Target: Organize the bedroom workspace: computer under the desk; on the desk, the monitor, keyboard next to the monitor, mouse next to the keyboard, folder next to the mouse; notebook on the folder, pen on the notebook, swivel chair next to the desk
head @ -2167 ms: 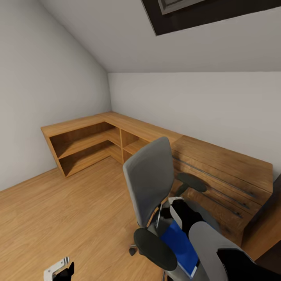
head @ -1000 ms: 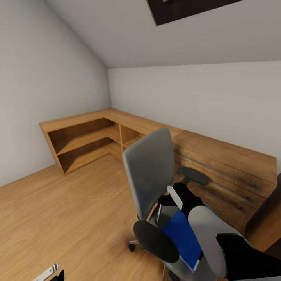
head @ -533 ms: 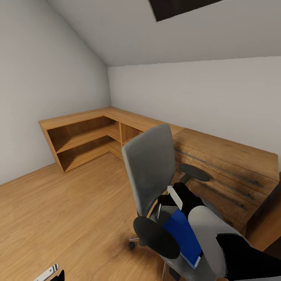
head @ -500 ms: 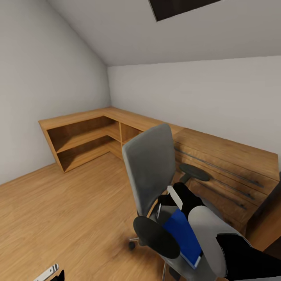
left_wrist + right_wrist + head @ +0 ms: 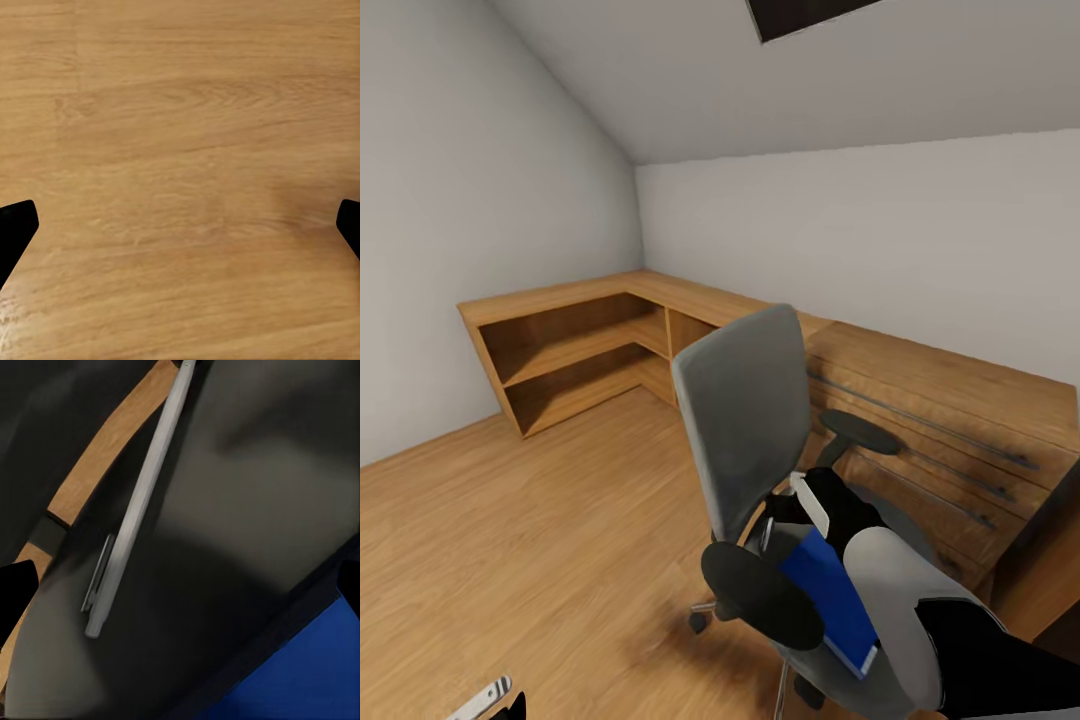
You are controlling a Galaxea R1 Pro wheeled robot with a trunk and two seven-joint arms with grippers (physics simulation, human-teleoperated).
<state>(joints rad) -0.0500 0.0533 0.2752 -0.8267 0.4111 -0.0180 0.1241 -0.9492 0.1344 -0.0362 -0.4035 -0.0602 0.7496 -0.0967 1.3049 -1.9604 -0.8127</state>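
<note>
— Blue folder [image 5: 830,600]?
— Lying on the seat of the swivel chair [image 5: 745,420], right by the near armrest [image 5: 760,595].
— And the pen [image 5: 139,510]?
— Resting on something dark grey, close to the folder's corner. Seat or notebook, hard to tell.
— Right claw [image 5: 180,585]?
— Spread wide open above the pen, gripping nothing.
— Left claw [image 5: 180,225]?
— Wide open too, down low over the wood floor [image 5: 180,112], well apart from the chair.

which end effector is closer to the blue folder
Right. The right end effector hovers over the swivel chair right beside the folder; the left end effector hangs low over the floor, well away.
</note>
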